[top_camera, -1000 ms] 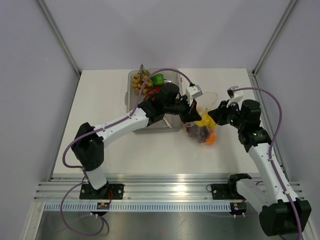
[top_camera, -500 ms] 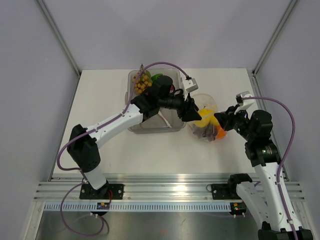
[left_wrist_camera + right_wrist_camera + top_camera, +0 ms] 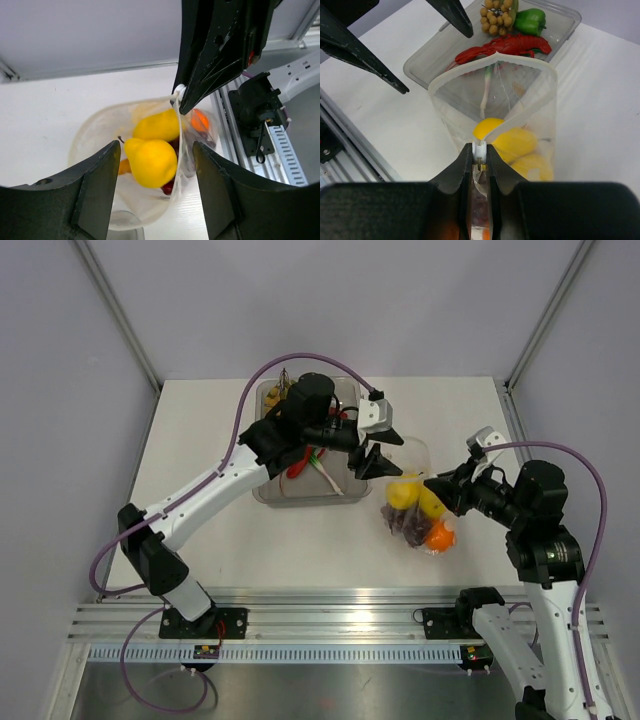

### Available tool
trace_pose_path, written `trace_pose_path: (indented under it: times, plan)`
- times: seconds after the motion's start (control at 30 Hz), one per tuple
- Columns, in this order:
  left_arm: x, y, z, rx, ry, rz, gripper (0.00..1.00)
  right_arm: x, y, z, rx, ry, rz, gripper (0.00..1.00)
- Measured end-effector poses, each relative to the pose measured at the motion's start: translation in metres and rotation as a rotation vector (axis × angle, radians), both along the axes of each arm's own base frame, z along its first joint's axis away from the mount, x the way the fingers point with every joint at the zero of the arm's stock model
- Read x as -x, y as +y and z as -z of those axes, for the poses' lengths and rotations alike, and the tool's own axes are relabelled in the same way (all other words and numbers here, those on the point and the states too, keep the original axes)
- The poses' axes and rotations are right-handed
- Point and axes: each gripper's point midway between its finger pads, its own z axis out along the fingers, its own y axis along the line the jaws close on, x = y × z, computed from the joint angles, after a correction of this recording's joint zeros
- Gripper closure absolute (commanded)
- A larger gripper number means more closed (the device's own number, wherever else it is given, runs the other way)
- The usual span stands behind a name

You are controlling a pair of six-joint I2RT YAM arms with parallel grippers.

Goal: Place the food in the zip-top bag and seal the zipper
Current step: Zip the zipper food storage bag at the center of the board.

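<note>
The zip-top bag (image 3: 416, 462) hangs with its mouth open between my two grippers. Inside lie yellow food pieces (image 3: 403, 494), purple grapes (image 3: 405, 521) and an orange (image 3: 438, 534). My right gripper (image 3: 438, 486) is shut on the white slider of the zipper (image 3: 480, 149) at the bag's right end. My left gripper (image 3: 380, 456) stands open just left of the mouth, with nothing between its fingers (image 3: 97, 190). In the left wrist view a yellow pear-shaped piece (image 3: 150, 161) shows in the bag below them. Whether the bag's bottom touches the table I cannot tell.
A rigid clear tray (image 3: 262, 492) stands behind the left gripper. It holds a red piece (image 3: 512, 45), a green pepper (image 3: 530, 21) and a tan bunch of grapes (image 3: 496, 15). The metal rail (image 3: 330, 600) runs along the near table edge.
My left gripper has opened, let go of the bag's rim and drawn back toward the tray. The right gripper has pulled the bag to the right and nearer.
</note>
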Motion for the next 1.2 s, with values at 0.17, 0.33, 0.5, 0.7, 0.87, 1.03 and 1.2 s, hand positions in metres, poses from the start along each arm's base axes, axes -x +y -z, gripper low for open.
trace_pose_path:
  times: [0.17,0.33,0.5,0.7,0.87,1.03,1.2]
  plan:
    - [0.032,-0.006,-0.021,0.007,-0.143,0.119,0.31,0.027,0.008,-0.018,0.018,-0.018,-0.094,1.0]
    - [0.067,-0.007,-0.023,-0.017,-0.216,0.24,0.29,0.052,0.015,-0.033,0.019,-0.034,-0.177,1.0]
    - [0.085,-0.008,-0.02,-0.03,-0.243,0.301,0.29,0.069,0.021,-0.042,0.012,-0.041,-0.241,1.0]
    - [0.092,-0.009,-0.017,-0.037,-0.248,0.321,0.29,0.076,0.023,-0.039,0.011,-0.02,-0.268,1.0]
    - [0.098,-0.014,-0.01,-0.035,-0.223,0.331,0.29,0.078,0.024,-0.038,0.009,-0.014,-0.277,1.0]
    - [0.101,-0.019,-0.001,-0.037,-0.162,0.329,0.26,0.078,0.024,-0.038,0.01,-0.015,-0.274,1.0]
    - [0.101,-0.023,0.006,-0.045,-0.106,0.322,0.33,0.078,0.023,-0.038,0.012,-0.017,-0.272,1.0]
